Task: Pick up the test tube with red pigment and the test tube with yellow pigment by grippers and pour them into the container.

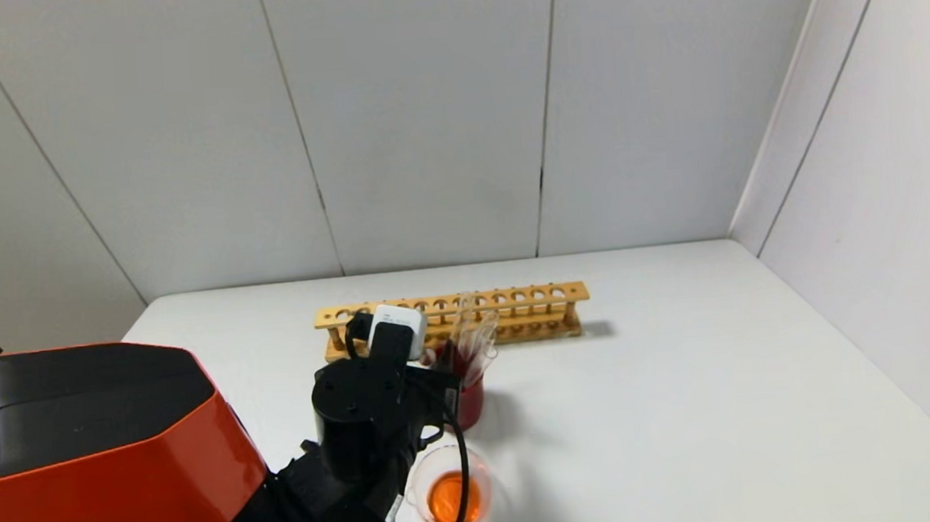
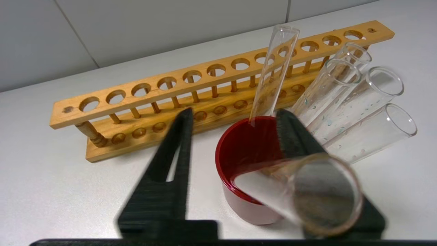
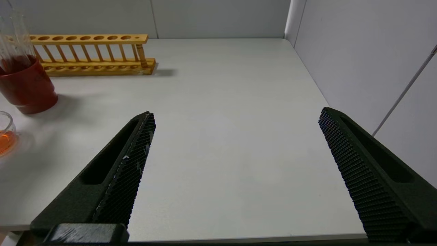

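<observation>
My left gripper (image 2: 232,119) hangs over the red cup (image 2: 244,160), fingers spread, gripping nothing; 1 empty tube (image 2: 307,191) leans against my right finger there. The container (image 1: 448,491) sits near me, holding orange liquid. 5 more clear tubes (image 2: 344,102) lean in the cup before the wooden rack (image 2: 205,85); I can't tell which tube held red or yellow pigment. Thin glass is light, slick and fragile, so I'd grip mid-length, gently. My right gripper (image 3: 235,160) waits wide open over bare table (image 3: 232,102).
</observation>
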{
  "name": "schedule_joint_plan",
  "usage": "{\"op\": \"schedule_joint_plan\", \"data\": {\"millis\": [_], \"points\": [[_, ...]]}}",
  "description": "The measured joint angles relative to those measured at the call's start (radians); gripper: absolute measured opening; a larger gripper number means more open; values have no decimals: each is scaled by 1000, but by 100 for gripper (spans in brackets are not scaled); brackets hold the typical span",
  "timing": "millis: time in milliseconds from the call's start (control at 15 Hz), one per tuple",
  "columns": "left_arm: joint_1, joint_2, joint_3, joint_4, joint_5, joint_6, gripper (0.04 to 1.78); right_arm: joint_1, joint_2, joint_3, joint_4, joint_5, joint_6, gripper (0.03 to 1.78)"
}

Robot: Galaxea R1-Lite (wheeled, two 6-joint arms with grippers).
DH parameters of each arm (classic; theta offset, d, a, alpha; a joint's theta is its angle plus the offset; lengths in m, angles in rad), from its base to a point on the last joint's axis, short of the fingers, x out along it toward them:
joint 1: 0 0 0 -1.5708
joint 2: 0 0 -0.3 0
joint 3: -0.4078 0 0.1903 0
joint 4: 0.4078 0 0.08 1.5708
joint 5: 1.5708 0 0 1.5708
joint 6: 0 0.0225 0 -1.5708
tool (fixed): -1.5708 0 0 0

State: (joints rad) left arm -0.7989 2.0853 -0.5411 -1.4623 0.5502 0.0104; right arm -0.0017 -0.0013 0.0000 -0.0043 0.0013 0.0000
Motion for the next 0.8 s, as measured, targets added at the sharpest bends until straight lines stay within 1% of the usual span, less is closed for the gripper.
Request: {"op": "schedule_joint_plan", "data": {"millis": [133, 200, 333, 467, 600, 800], "points": [[-2, -15, 5, -1, 2, 10, 130, 0, 0, 0, 0, 0, 0, 175], [-3, -23, 8, -6, 3, 17, 143, 0, 0, 0, 0, 0, 0, 175], [-4, -44, 18, -35, 5, 59, 163, 0, 0, 0, 0, 0, 0, 175], [-7, -71, 27, -57, 12, 127, 174, 0, 0, 0, 0, 0, 0, 175], [-14, -119, 40, -58, 36, 179, 175, 0, 0, 0, 0, 0, 0, 175], [-19, -253, 93, -59, 93, 273, 175, 0, 0, 0, 0, 0, 0, 175]]}}
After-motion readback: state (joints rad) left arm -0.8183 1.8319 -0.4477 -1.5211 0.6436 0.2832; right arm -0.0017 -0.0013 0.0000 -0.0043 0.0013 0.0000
